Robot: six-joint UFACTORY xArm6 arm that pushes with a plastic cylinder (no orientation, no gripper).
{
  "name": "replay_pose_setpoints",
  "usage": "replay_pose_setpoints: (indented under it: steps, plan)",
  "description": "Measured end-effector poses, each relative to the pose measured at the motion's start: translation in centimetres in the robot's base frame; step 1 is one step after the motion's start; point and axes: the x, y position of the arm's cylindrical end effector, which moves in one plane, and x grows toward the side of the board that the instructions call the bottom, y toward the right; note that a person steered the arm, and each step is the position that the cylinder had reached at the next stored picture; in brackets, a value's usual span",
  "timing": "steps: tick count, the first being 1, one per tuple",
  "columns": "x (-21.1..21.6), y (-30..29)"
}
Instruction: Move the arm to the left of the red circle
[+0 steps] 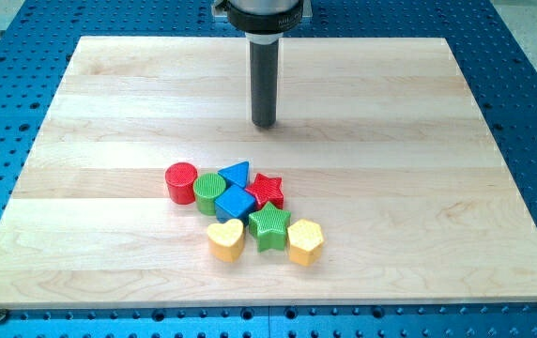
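Note:
The red circle [181,181] lies on the wooden board [109,113] at the left end of a tight cluster of blocks. My tip [265,124] is the lower end of a dark rod coming down from the view's top. It stands above and to the right of the red circle, apart from all blocks. Right of the red circle are a green circle [208,192], a blue triangle [237,173], a red star [267,189] and a blue cube [235,202].
Below these lie a yellow heart [225,238], a green star [269,227] and a yellow hexagon [305,241]. The board rests on a blue perforated table [531,84].

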Motion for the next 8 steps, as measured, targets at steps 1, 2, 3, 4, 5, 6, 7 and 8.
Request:
replay_pose_setpoints:
  steps: [1, 2, 3, 4, 5, 6, 7, 8]
  plan:
    - [0.0, 0.0]
    - [0.0, 0.0]
    - [0.1, -0.1]
    - [0.1, -0.1]
    - [-1.3, 0.2]
    - [-2.0, -4.5]
    - [0.2, -15.8]
    - [2.6, -22.8]
